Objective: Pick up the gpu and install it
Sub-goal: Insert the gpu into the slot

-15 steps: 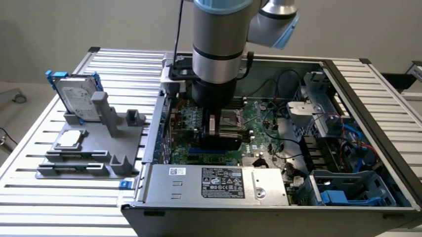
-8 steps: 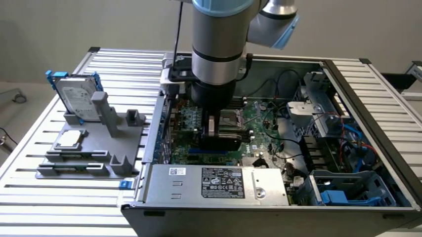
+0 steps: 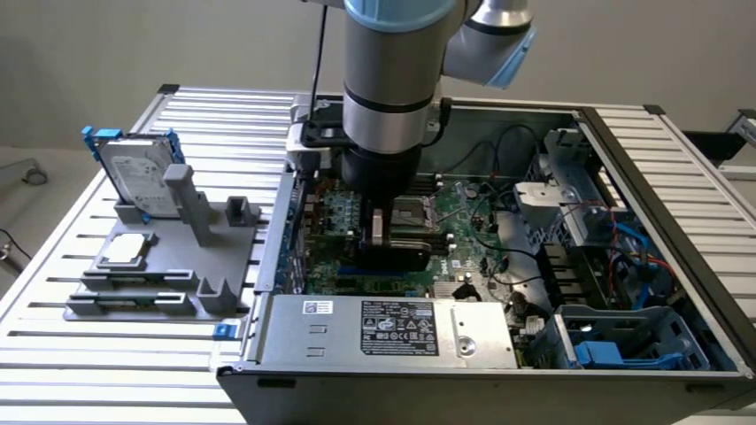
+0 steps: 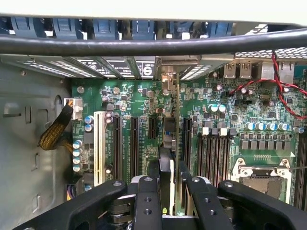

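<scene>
**Gpu pinched on edge over the motherboard**

The pincer (image 4: 170, 191) pinches the gpu (image 4: 167, 163) between its fingers, low inside the open computer case (image 3: 661, 177). The card stands upright among the motherboard's (image 4: 225, 100) black slots (image 4: 134, 143). Beside the case, the table (image 3: 71, 354) carries a grey holder (image 3: 154, 283) with a hard drive (image 3: 136, 173).

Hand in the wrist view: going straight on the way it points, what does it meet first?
The motherboard, most likely: the hand grips the gpu edge-on among the black expansion slots, so the card's edge would land there first. How much gap is left is unclear.
</scene>
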`<act>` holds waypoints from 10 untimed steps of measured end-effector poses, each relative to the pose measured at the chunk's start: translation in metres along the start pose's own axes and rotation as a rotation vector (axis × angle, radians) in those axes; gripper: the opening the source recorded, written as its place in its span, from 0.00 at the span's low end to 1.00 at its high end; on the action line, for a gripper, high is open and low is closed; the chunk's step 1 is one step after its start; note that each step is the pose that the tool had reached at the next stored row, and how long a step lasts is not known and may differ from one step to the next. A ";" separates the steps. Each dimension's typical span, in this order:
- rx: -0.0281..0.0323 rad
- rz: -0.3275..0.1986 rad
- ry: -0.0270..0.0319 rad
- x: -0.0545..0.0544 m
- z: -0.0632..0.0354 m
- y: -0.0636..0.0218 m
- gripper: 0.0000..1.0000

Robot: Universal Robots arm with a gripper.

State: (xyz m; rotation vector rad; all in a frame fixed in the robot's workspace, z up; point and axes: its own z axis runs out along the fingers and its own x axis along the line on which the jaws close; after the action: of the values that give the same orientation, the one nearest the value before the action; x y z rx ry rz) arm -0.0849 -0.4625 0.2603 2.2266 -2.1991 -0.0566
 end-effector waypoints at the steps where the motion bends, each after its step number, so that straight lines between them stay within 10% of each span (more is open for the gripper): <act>1: -0.0007 0.000 0.0000 0.000 0.0002 0.0000 0.26; 10: -0.0040 -0.003 0.0001 0.000 0.0039 -0.0001 0.26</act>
State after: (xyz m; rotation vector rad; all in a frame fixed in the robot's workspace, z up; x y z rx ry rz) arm -0.0849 -0.4625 0.2564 2.2282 -2.1931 -0.0609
